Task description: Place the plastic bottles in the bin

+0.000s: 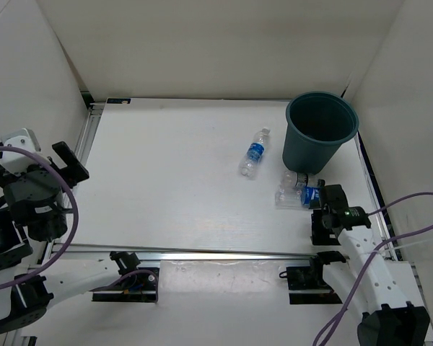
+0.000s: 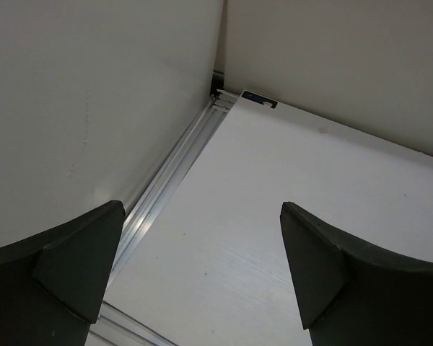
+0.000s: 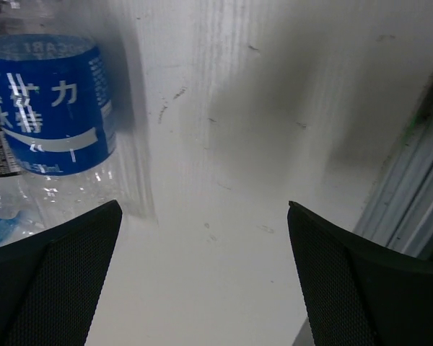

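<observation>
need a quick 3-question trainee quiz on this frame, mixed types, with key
1. True or false: the left gripper is shut on a bottle.
2. The blue-label bottle lying apart from the bin is: A) standing upright; B) on its side; C) held between fingers.
3. Fill in: the gripper nearer the bin is the ____ one.

Key
1. False: it is open with nothing between its fingers.
2. B.
3. Right: the right gripper is open, with a second bottle just outside one finger.
</observation>
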Controlling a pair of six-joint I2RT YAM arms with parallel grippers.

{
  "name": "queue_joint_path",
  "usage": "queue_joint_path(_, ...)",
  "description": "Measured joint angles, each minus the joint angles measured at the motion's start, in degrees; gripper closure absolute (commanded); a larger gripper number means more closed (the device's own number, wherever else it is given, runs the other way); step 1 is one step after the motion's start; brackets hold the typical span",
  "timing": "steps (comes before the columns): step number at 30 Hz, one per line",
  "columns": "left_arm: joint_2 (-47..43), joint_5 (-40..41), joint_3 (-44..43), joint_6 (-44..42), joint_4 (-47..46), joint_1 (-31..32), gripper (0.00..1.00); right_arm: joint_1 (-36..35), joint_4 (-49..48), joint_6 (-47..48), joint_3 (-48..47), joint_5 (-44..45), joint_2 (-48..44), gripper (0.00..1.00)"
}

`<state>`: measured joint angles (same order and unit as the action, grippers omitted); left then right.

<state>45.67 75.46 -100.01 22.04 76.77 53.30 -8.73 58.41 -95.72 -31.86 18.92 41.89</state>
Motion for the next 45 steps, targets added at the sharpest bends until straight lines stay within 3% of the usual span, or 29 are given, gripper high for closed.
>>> queue_joint_path(15, -2.1, -5.2, 1.1, -3.4, 0.0, -11.0, 0.0, 11.1, -20.5, 13.4, 0.1, -7.3, 3.1, 0.01)
queue_joint_path(28, -4.2, -11.4, 3.5, -4.5, 0.1, -18.2, 0.0, 16.8, -35.5, 25.2, -0.4, -18.9, 19.7, 0.01)
queue_joint_path(45, -5.8, -15.8, 5.8, -6.6, 0.2, -25.1, 0.0, 19.6, -41.9, 29.1, -2.6, -26.8, 30.4, 0.01)
